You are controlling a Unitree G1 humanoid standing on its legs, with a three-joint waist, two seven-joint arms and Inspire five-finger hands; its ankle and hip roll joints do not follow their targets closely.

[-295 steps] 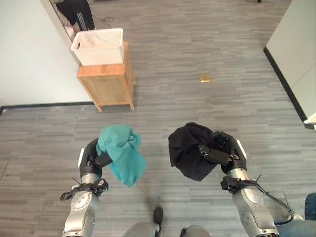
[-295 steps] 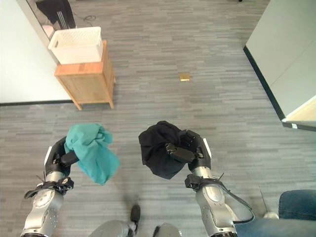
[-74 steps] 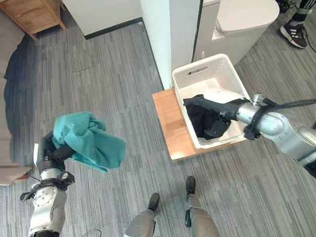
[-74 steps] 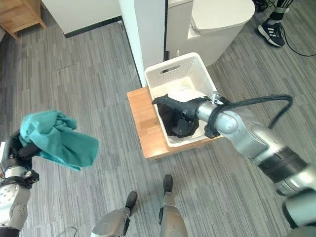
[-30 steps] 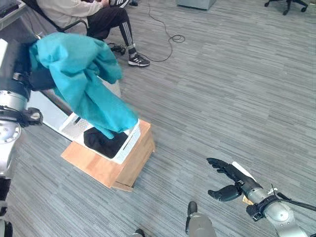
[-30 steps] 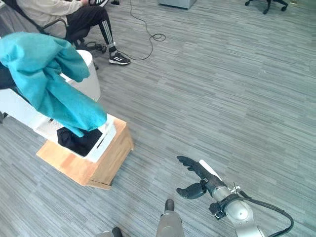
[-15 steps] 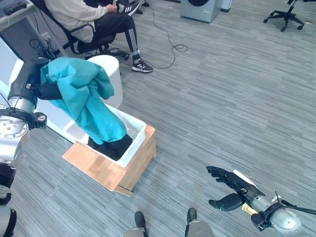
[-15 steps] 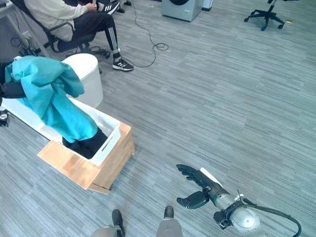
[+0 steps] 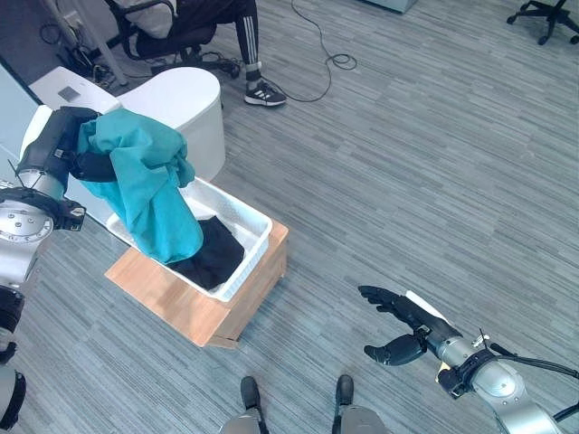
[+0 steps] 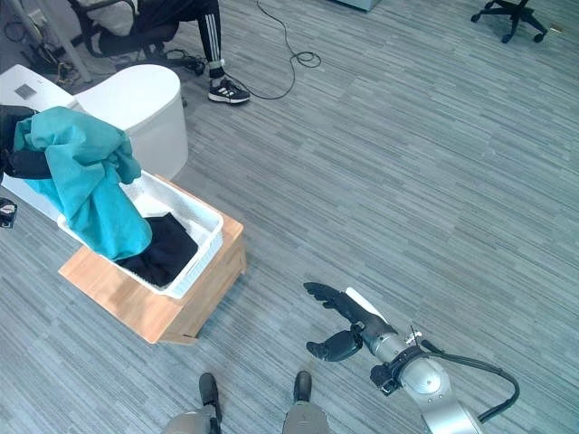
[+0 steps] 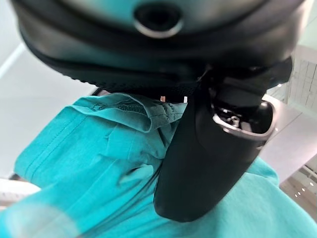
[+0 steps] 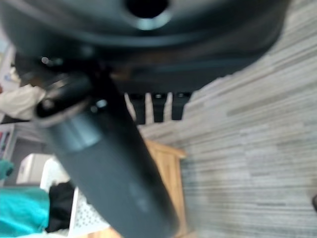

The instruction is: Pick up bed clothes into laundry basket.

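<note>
Lowered since half a second ago, the teal cloth (image 9: 145,185) now trails its bottom end inside the white laundry basket (image 9: 251,244), beside the black garment (image 9: 213,253) already lying there; I judge release comes next. From the head views, the left hand (image 9: 68,154) clutches the crumpled, drooping bundle above the basket's far rim, while the right hand (image 10: 348,327) hangs spread and empty over the floor. At the left wrist, the thumb (image 11: 208,158) presses into soft teal folds

Silver-grey arms w/ dark hands: left hand (image 9: 68,154), right hand (image 9: 403,325) w/ white strip along its edge.
</note>
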